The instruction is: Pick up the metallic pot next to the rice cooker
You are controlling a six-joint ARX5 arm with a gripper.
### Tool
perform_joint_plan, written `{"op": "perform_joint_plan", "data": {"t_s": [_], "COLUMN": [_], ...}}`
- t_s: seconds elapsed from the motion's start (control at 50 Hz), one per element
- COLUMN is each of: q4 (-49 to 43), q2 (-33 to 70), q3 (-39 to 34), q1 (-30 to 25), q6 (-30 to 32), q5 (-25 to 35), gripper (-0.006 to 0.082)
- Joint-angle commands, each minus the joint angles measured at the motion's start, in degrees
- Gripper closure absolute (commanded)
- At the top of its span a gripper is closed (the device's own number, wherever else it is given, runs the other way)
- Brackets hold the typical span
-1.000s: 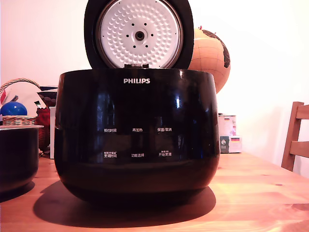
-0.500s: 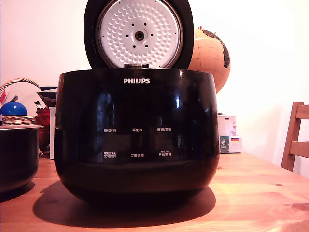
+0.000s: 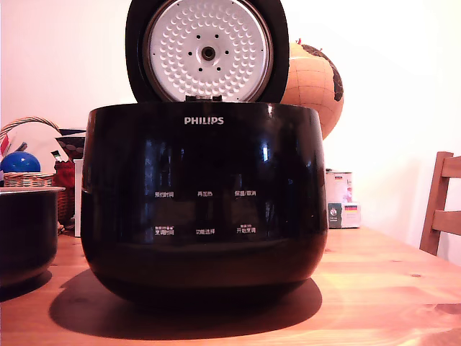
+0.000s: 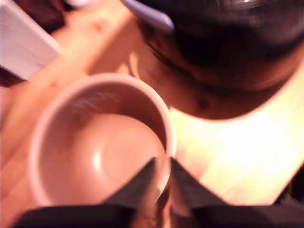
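The rice cooker (image 3: 205, 202), a big glossy black PHILIPS bowl, fills the middle of the exterior view, its lid (image 3: 207, 50) raised to show the dimpled white plate. The metallic pot (image 3: 25, 231), dark with a pale rim, stands beside it at the exterior view's left edge. The blurred wrist view looks down into the pot (image 4: 95, 156), pinkish inside, with the cooker (image 4: 223, 42) close by. My gripper (image 4: 163, 164) has one dark finger inside the pot's rim and one outside, nearly together, shut on the wall. The exterior view does not show the gripper.
Everything stands on a wooden table (image 3: 389, 288). Behind the pot is a wicker basket (image 3: 29, 179) with a blue ball (image 3: 19, 162). A globe (image 3: 313, 83) and a small white tin (image 3: 342, 198) stand behind the cooker. A wooden chair (image 3: 441, 209) is at the exterior view's right.
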Motion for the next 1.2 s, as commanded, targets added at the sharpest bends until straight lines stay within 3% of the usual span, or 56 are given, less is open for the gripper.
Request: {"op": "perform_joint_plan", "data": {"t_s": [0.0,0.24,0.54,0.94,1.18], "q4": [0.13,-0.2,2.73,5.62,5.03], "q2": [2.21,10.45,17.79,24.94,27.47], "q3": [-0.7,-0.7,-0.7,-0.7,-0.7], "q1": [0.02,-1.44,-3.23,-3.23,-4.28], "q6": [0.46,0.46,0.92,0.9,0.87], "q5": [0.0,-0.26,-6.58,-7.54,-7.76], "gripper": [0.0285,0.0255,0.0258,0.0269,0.0446]}}
